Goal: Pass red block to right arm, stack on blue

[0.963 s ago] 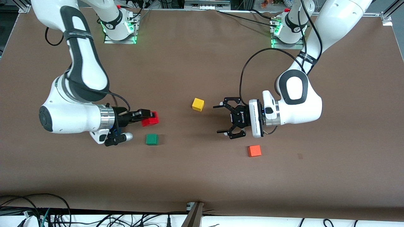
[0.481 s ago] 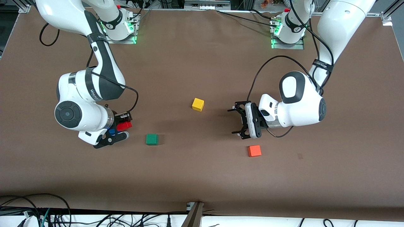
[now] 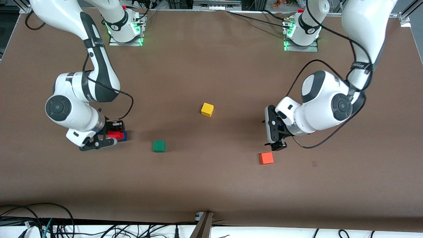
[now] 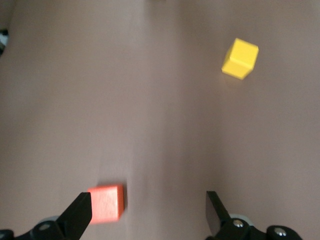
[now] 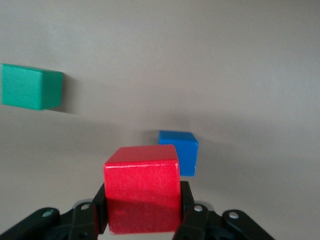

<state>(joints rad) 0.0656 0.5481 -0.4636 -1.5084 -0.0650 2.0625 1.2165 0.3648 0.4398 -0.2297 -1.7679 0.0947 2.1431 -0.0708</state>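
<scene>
My right gripper [image 3: 110, 135] is shut on the red block [image 3: 114, 134] and holds it well above the blue block [image 3: 123, 136], which peeks out beside it. In the right wrist view the red block [image 5: 142, 187] sits between the jaws of my right gripper [image 5: 142, 207], with the blue block [image 5: 179, 151] on the table below and ahead. The two blocks do not touch. My left gripper [image 3: 277, 144] is open and empty, pointing down well above the table beside the orange block [image 3: 266, 158]. It also shows in the left wrist view [image 4: 147, 212].
A green block [image 3: 159, 146] lies beside the blue one, toward the table's middle. A yellow block [image 3: 207, 109] lies mid-table. In the left wrist view the orange block [image 4: 106, 202] lies by one open finger [image 4: 79, 214], and the yellow block [image 4: 240, 59] lies farther off.
My right arm carried the red block toward its own end of the table and lowered it over the blue block. My left arm drew back toward its end and turned its open gripper downward.
</scene>
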